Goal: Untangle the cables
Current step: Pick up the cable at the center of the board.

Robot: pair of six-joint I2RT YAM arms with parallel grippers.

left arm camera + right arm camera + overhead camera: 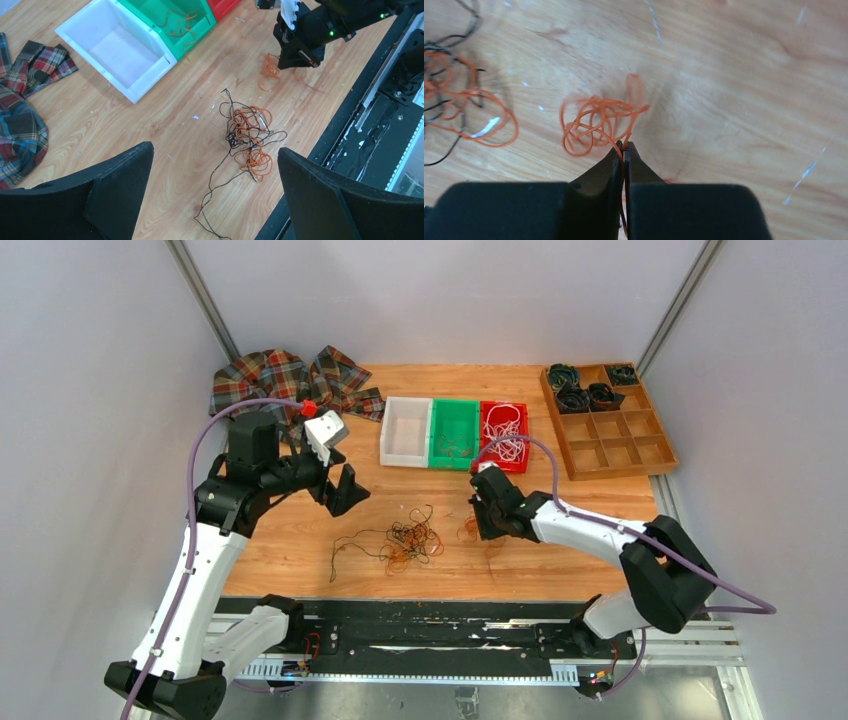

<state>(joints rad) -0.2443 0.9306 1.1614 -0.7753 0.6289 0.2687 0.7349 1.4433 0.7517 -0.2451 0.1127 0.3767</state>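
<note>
The right gripper (624, 148), pinched shut on the orange cable coil (591, 122), could lose that thin strand when lifting.

A wooden table (420, 490) fills the middle of the top view. At its upper left lies a crumpled plaid cloth (280, 380), red, green and dark blue. Three plastic bins stand side by side, touching, at upper centre: a white bin (405, 462), a green bin (453, 464) and a red bin (503, 403). To the upper right sits a wooden tray (620, 452) split into square compartments; four dark coiled rolls (575, 397), possibly tape, occupy its far compartments. A black rail plate (420, 625) runs along the table's near edge. Grey walls and two slanted metal posts (205, 300) close in the scene. Small white flecks (195, 117) dot the wood.
</note>
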